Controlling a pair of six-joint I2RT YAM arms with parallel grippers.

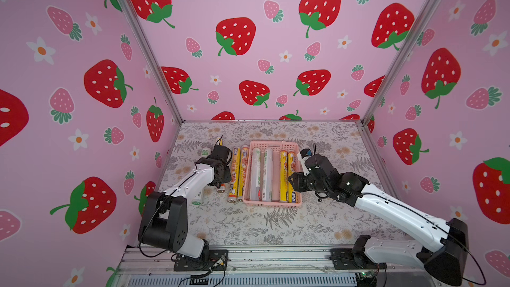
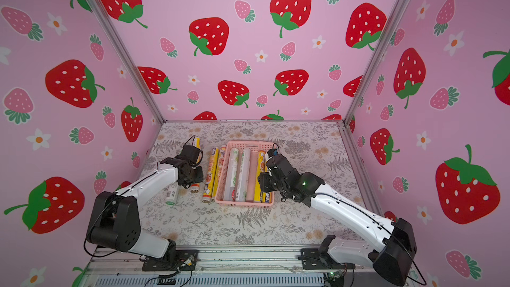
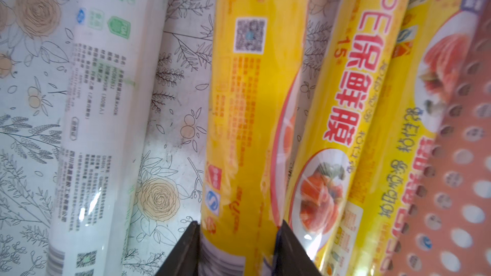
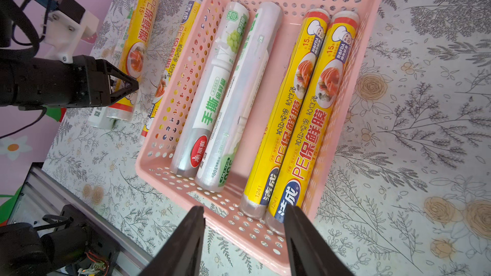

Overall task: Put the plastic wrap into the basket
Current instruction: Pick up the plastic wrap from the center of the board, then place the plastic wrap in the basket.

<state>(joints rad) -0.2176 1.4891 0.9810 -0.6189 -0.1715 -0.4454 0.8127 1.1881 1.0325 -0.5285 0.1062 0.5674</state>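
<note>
Yellow roll (image 3: 252,102) clamped in the left pincer (image 3: 237,228) — basket (image 1: 274,142) off to its right.
Left pincer is clenched across the roll close to its near end; the roll is held above the tabletop (image 1: 276,230), long axis parallel to the basket's long sides. Two other rolls (image 1: 237,172) lie between it and the basket, so the carry probably needs a further lift and a rightward shift, no turning. Right pincer (image 4: 243,208) hangs released over the basket's near rim — four rolls (image 4: 220,88) lie inside.

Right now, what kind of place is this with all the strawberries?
Probably a robot practice booth, not a real kitchen: strawberry-print walls box in a small flowery table, and a left arm and right arm sit on a metal rail.
</note>
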